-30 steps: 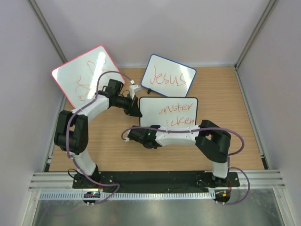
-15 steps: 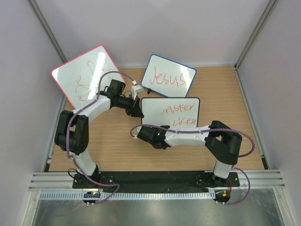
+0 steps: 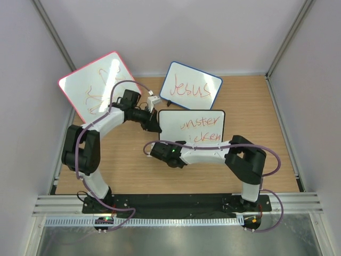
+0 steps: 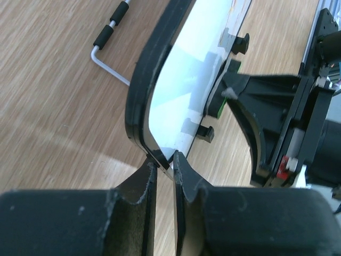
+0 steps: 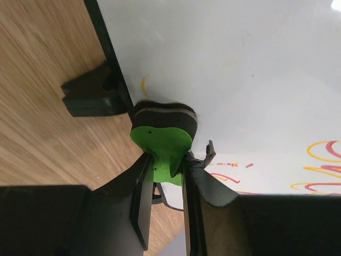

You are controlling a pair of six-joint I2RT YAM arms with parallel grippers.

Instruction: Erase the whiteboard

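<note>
Seen from above, the right arm covers the lower left corner of the whiteboard (image 3: 198, 118). The board stands on the wooden table (image 3: 256, 106), just in front of the blue-framed board (image 3: 191, 85) and to the right of the pink-red-framed board (image 3: 96, 85). The eraser cannot be made out there, and the orange writing reads only as fragments.

The right wrist view shows what the arm hides. The right gripper (image 5: 166, 161) pinches the green handle of the eraser (image 5: 162, 140), whose dark pad lies against the white surface just inside the frame, near a black foot (image 5: 89, 97). The writing is cut off at that picture's edge.

The left wrist view sees the board nearly edge-on. There the left gripper (image 4: 162, 162) has its fingers closed on the black frame at a rounded corner. A bent metal rod (image 4: 109, 37) with black sleeves lies on the wood beyond.
</note>
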